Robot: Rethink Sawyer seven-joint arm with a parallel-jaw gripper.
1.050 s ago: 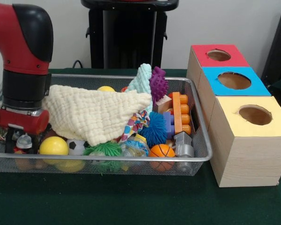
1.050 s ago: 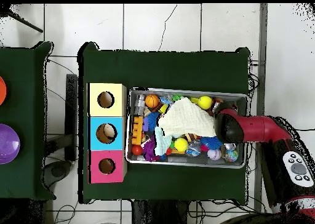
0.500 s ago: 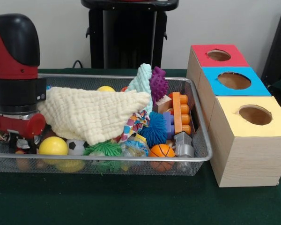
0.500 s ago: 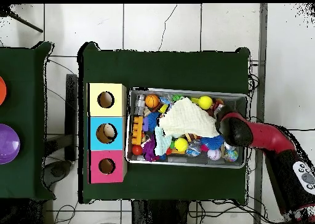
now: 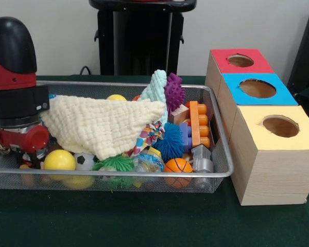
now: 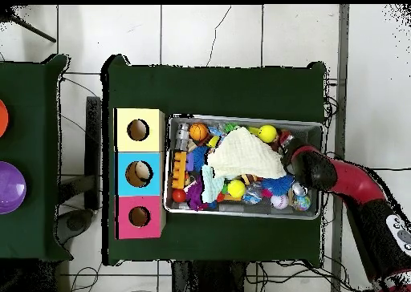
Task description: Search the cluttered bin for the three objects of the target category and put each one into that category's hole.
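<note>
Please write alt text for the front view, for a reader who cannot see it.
A red and black robot arm reaches down into the left end of a wire mesh bin full of toys under a cream cloth. Three boxes with round holes, red, blue and yellow, stand at its right.

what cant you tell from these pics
- Hand, front view: fingers hidden among the toys; open or shut unknown.
- Toys beneath the cream knitted cloth: covered, both views.
- Insides of the red, blue and yellow wooden box holes: too dark.
</note>
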